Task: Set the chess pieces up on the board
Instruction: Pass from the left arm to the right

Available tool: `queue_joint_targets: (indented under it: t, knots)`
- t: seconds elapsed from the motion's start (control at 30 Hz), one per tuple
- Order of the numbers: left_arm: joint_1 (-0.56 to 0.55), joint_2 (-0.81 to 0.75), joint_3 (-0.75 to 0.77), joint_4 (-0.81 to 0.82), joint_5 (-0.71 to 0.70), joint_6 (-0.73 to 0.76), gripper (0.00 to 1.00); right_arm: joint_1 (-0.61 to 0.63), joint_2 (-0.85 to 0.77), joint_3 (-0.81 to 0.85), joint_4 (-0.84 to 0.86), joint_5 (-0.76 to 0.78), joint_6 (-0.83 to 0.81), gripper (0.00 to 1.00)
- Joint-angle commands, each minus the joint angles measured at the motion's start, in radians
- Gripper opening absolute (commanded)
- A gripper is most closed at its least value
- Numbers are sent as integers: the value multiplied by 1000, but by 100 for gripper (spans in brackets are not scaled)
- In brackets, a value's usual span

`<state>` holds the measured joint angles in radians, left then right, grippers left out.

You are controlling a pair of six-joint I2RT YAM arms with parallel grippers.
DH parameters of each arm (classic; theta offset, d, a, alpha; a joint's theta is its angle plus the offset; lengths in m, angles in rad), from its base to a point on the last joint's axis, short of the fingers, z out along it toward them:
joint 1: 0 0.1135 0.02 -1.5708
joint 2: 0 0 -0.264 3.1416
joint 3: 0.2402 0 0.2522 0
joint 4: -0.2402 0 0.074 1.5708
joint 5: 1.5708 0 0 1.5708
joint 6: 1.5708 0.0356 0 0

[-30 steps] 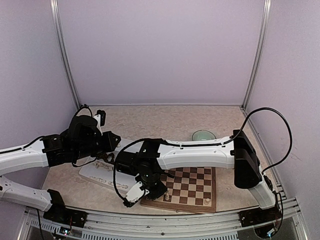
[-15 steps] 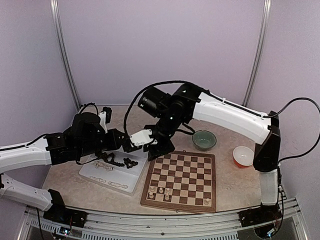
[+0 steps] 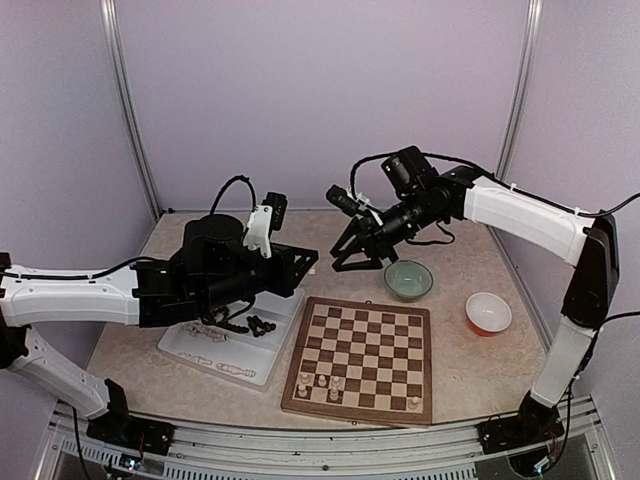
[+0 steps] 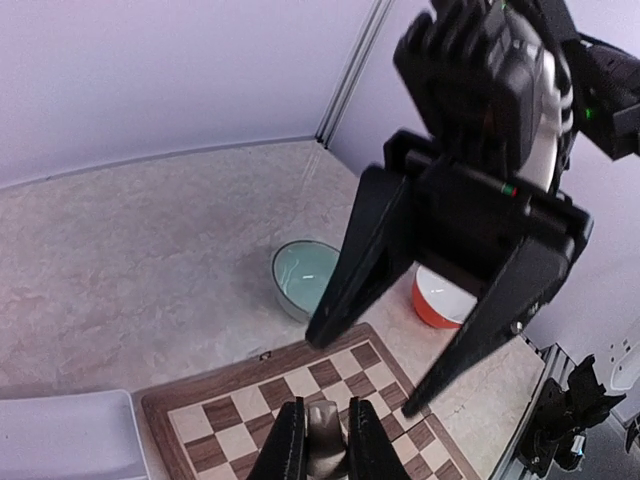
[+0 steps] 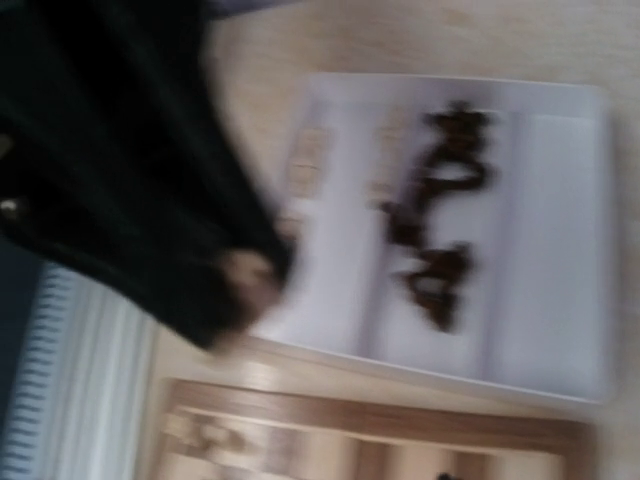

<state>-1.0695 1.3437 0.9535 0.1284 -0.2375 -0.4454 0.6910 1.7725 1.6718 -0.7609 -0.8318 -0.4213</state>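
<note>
Your count: some six cream pieces (image 3: 322, 381) on board (image 3: 385, 350), most left in tray (image 3: 268, 350); left gripper (image 4: 325, 450) clamps one piece (image 4: 322, 428), colour unclear; right gripper (image 3: 357, 262) wide.

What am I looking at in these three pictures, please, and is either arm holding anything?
This robot has a left arm and a right arm, each ending in a two-finger gripper. One picture looks down from above; the other two come from wrist cameras, the right one blurred. On the table lie a chessboard with a few cream pieces, a white tray holding more pieces, a green bowl and an orange bowl. The left gripper pinches one chess piece; the right gripper hangs open and empty.
</note>
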Motion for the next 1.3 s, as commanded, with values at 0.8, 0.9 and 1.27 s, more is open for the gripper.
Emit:
queue_joint_targets:
  t: [0.8, 0.9, 1.27]
  knots:
    - [-32, 96, 46, 276, 50, 99, 0, 15, -35, -122, 253, -268, 179, 10]
    - [-33, 90, 65, 229, 51, 94, 20, 16, -45, -131, 239, -224, 146, 3]
    - [56, 47, 228, -198, 207, -19, 46, 35, -89, -172, 199, -79, 27, 1]
